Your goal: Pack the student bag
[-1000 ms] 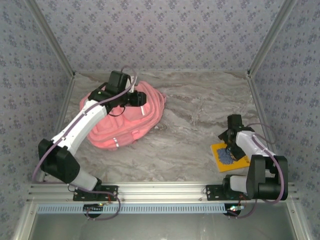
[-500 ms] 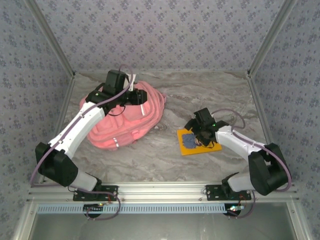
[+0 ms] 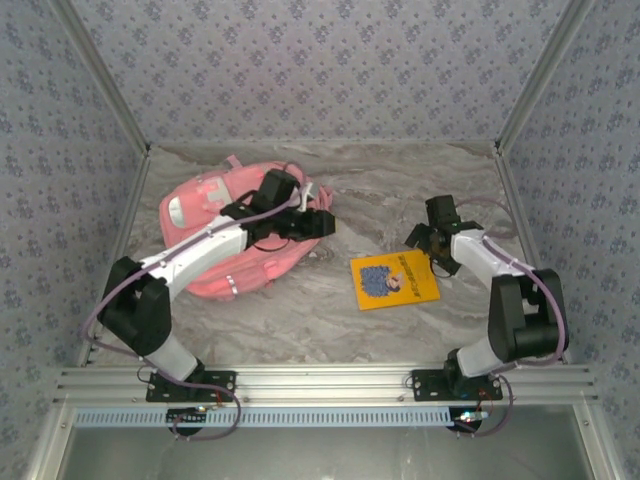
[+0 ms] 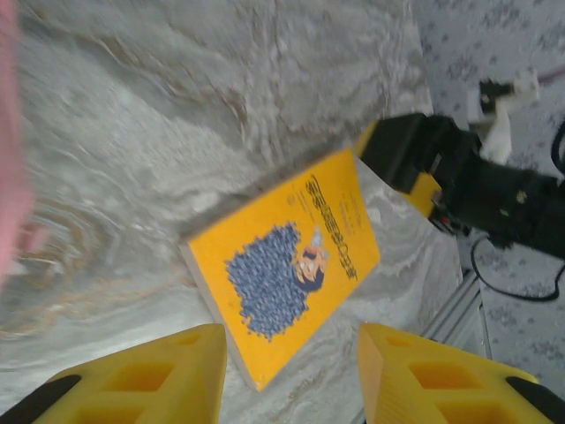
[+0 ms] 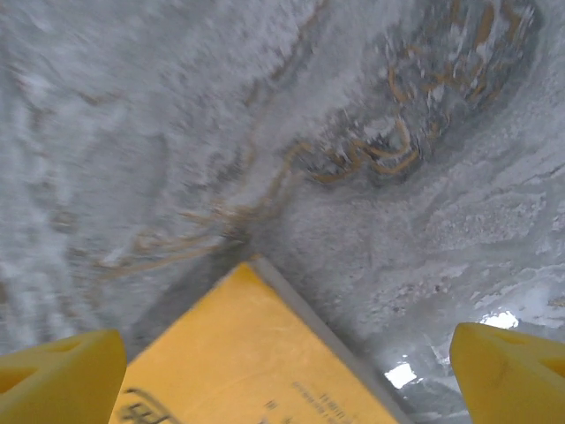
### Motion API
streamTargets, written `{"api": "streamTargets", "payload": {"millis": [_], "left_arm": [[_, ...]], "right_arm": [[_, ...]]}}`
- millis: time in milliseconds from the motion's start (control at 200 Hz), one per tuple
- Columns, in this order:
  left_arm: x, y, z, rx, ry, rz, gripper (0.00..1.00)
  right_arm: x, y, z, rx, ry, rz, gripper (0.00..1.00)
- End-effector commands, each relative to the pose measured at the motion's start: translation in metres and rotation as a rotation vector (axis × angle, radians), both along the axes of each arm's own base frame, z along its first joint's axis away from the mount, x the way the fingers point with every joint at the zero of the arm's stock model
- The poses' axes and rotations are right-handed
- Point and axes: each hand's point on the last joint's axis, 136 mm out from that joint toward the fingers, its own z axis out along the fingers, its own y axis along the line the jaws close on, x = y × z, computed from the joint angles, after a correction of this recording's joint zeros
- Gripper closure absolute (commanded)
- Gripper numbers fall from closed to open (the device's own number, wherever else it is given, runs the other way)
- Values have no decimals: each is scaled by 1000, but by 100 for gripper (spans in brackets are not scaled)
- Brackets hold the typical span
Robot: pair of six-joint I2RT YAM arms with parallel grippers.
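Between the jaws of the right gripper (image 5: 284,375), spread wide, lies one corner of the book (image 3: 394,279). It is flat on the table (image 3: 370,195) and not held. A second ago the book was near that arm's base. Now it is in the middle. The left gripper (image 4: 287,353) has swung to the right edge of the bag (image 3: 198,203). Its jaws are apart and empty, with the book in front. I think the book goes in next.

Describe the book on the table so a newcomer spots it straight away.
On the marble table, find the pink student bag at the left. Right of the bag a thin book lies flat. Unlike the bag it is bright yellow, with a blue picture on its cover.
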Motion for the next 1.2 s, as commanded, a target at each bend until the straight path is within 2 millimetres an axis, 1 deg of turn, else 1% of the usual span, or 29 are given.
{"api": "streamTargets", "payload": {"millis": [0,80,150,200,260,360,470,545,600,660,705,754,799,849,884,954,1004,1024,1094,1144,1194], "left_arm": [[-9,-19,-21,-12,39,-17,57],[-15,-23,-46,27,80,-20,57],[-18,-25,-63,43,111,-29,57],[-19,-23,-74,69,128,-28,57],[-20,-20,-84,96,134,-29,57],[-21,-13,-94,145,140,-23,57],[-21,-3,-90,184,117,-15,57],[-19,7,-80,212,77,-4,57],[-18,14,-71,232,46,2,57],[-18,21,-61,253,15,5,57],[-18,27,-54,262,0,10,57],[-19,32,-48,264,-7,17,56],[-21,36,-45,258,-4,27,56],[-25,37,-45,244,9,34,56],[-29,36,-46,227,25,32,56],[-41,31,-54,195,71,13,56],[-50,27,-62,184,90,-9,56],[-54,25,-65,184,94,-23,56],[-67,19,-74,206,98,-77,57],[-76,16,-81,225,104,-114,57],[-85,12,-85,237,100,-155,57]], "right_arm": [[-6,8,-9,11,50,82,3],[-11,19,-16,66,51,111,2],[-20,30,-20,126,54,118,2],[-27,37,-22,167,52,120,2],[-37,45,-24,204,48,127,2],[-54,56,-27,254,51,133,1],[-80,75,-26,287,51,160,1],[-98,90,-20,291,20,190,1],[-111,109,-14,313,-6,258,0],[-124,120,-7,297,-12,338,0],[-131,116,0,239,-14,379,0],[-136,97,8,120,-20,374,0],[-142,82,13,48,-15,392,0],[-137,66,23,-23,-56,389,1],[-132,62,30,-37,-89,393,1],[-119,70,39,13,-149,426,2],[-110,76,40,65,-155,431,3],[-101,79,44,82,-179,424,3],[-82,78,42,60,-171,431,2],[-68,86,41,93,-173,455,1],[-55,92,36,117,-162,465,1]]}}
